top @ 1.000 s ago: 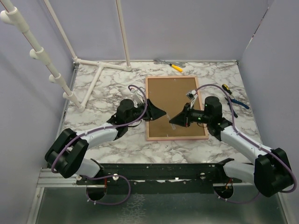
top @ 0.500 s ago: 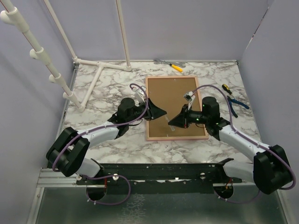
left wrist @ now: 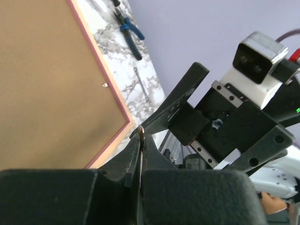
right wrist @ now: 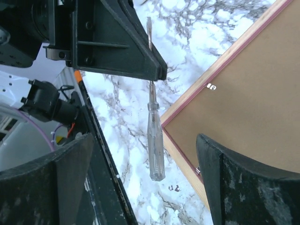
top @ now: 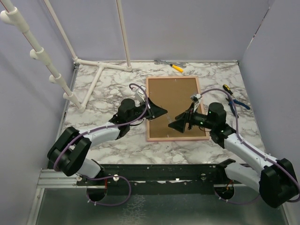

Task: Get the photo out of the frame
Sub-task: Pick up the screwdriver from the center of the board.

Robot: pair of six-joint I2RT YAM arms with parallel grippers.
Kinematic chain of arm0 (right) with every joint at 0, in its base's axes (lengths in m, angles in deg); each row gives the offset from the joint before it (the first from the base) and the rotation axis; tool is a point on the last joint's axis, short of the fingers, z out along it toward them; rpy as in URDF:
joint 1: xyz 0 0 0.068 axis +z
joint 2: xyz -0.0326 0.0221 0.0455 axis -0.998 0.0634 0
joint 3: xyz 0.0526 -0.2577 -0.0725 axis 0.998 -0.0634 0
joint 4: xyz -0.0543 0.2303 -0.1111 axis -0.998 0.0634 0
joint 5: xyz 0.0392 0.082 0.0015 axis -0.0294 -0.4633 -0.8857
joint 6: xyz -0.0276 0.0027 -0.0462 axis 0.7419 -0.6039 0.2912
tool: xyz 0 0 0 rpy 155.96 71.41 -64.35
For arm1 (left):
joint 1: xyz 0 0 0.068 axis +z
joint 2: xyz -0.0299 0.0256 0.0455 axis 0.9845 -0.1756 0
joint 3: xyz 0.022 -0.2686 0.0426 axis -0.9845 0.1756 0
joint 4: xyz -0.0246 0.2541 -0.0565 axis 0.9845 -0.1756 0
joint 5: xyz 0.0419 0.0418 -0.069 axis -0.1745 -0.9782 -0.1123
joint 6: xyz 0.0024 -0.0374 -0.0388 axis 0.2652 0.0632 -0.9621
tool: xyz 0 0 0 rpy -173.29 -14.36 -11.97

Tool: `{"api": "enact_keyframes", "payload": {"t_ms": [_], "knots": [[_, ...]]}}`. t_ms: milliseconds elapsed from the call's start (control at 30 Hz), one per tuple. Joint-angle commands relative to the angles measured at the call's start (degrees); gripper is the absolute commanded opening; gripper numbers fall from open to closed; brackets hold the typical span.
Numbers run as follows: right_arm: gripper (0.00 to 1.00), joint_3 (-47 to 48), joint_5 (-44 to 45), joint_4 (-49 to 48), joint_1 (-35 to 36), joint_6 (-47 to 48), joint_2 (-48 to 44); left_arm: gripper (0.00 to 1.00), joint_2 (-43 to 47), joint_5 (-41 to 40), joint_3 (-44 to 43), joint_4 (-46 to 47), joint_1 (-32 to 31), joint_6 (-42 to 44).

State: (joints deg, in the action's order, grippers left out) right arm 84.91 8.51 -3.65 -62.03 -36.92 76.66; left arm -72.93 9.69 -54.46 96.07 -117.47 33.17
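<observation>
Two grippers, one swap: left gripper now clamps the screwdriver shaft, right gripper has sprung wide open and let go; frame lies back-up, unopened.

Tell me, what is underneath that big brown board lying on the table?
The frame lies back-up on the marble table. Only its brown back and thin pink border show. Whatever sits beneath the back, the photo included, is covered and cannot be seen.
</observation>
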Motion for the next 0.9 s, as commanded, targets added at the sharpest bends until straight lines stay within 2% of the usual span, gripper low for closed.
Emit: {"api": "enact_keyframes", "payload": {"t_ms": [0, 67, 133, 300, 467, 633, 800, 867], "knots": [[0.95, -4.4, 9.4, -8.5, 0.4, -9.6, -4.7, 0.0, 2.2, -2.9, 1.7, 7.7, 0.0, -6.3], [0.99, -7.1, 12.6, -13.6, 0.3, -16.7, -6.7, 0.0, 3.0, -4.1, 2.6, 12.0, 0.0, -10.2], [0.99, -8.9, 14.3, -19.2, 0.4, -23.6, -8.1, 0.0, 3.4, -5.4, 3.6, 16.5, 0.0, -14.0], [0.9, -10.3, 17.6, -29.5, 0.4, -36.2, -8.3, 0.0, 3.9, -8.8, 4.8, 24.9, 0.0, -20.0], [0.86, -9.6, 18.9, -36.4, 0.4, -41.7, -5.8, 0.0, 3.9, -12.9, 5.9, 30.3, -0.1, -23.4], [0.75, -9.8, 22.4, -43.5, 1.3, -48.9, -3.2, 0.0, 3.9, -17.1, 7.7, 34.7, -0.7, -24.1], [0.72, -5.0, 22.5, -37.6, 3.5, -47.6, -1.7, 0.0, 3.1, -18.9, 8.4, 37.7, -1.3, -24.2], [0.69, -4.6, 22.8, -37.9, 4.2, -47.9, -0.8, 0.0, 2.6, -19.4, 8.7, 39.9, -1.7, -23.8]]}}
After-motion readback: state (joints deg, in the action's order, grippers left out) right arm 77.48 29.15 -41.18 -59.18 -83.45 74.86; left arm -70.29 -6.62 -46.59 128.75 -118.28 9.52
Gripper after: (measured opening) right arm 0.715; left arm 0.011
